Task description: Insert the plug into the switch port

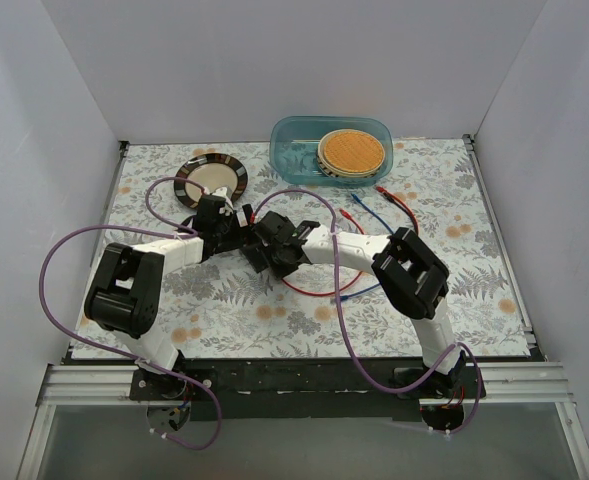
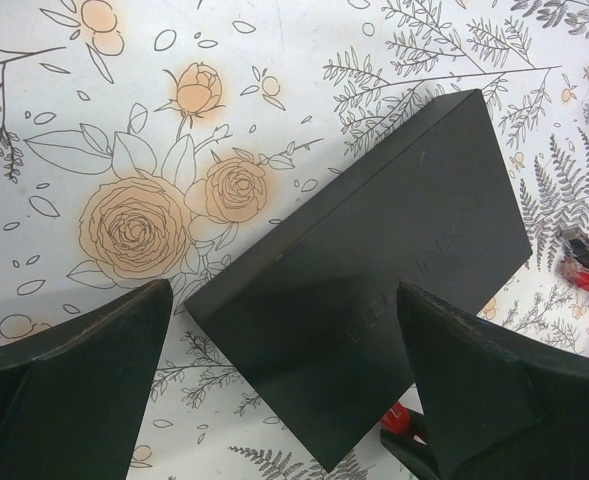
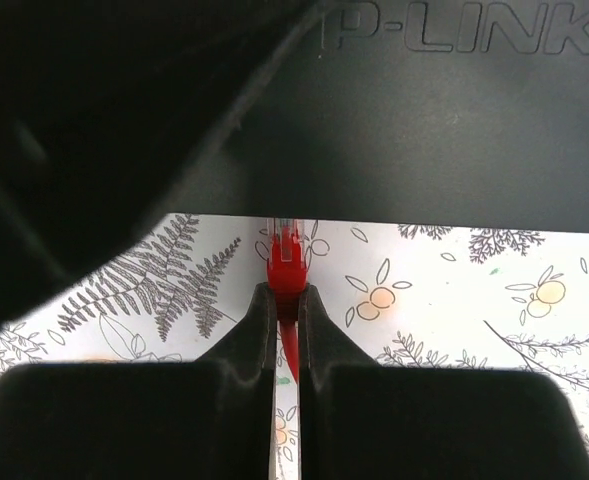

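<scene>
The switch is a flat dark grey box (image 2: 364,270) lying slantwise on the floral cloth; its ports do not show. My left gripper (image 2: 286,300) is open, with one finger on each side of the box's near end. In the right wrist view the box (image 3: 424,130) fills the top and bears raised lettering. My right gripper (image 3: 286,295) is shut on the red plug (image 3: 286,262), whose clear tip reaches the box's lower edge. The plug also shows in the left wrist view (image 2: 404,418), beside the box's near corner. In the top view both grippers, left (image 1: 217,215) and right (image 1: 271,245), meet at mid-table and hide the box.
A round plate (image 1: 211,180) sits at the back left. A blue-green tub (image 1: 294,150) holding a round orange mat stands at the back centre. Red (image 1: 319,290) and blue (image 1: 374,215) cables loop right of the grippers. A loose red plug (image 2: 582,268) lies right of the box.
</scene>
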Motion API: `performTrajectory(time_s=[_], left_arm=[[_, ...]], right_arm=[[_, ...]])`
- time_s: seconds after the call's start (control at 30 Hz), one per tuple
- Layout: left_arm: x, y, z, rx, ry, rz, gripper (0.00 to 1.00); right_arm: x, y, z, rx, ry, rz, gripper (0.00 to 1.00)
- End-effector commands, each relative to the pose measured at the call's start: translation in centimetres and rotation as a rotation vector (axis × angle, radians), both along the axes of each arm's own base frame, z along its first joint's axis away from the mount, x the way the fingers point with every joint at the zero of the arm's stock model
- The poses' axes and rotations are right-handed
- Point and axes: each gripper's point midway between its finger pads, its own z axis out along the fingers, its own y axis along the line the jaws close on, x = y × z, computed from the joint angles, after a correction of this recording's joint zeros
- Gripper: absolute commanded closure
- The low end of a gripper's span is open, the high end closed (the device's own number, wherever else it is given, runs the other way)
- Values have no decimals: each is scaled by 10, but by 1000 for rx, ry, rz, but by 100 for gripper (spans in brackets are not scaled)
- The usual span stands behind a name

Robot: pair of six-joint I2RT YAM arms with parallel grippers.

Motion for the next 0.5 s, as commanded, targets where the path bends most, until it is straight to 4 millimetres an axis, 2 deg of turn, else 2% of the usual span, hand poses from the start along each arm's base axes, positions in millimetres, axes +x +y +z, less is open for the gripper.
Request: performTrajectory(time_s=[0.0,0.17,0.47], left_arm=[[-25,-2,-13,-19,75,-31,5],[-28,-5,-15,-35,69,-44,7],[-41,-8,-19,-56,89,-77,17]], right_arm=[[5,13,11,78,-35,-25,99],[8,16,10,91,-44,-37,99],[16,13,7,80,-66,-111,99]])
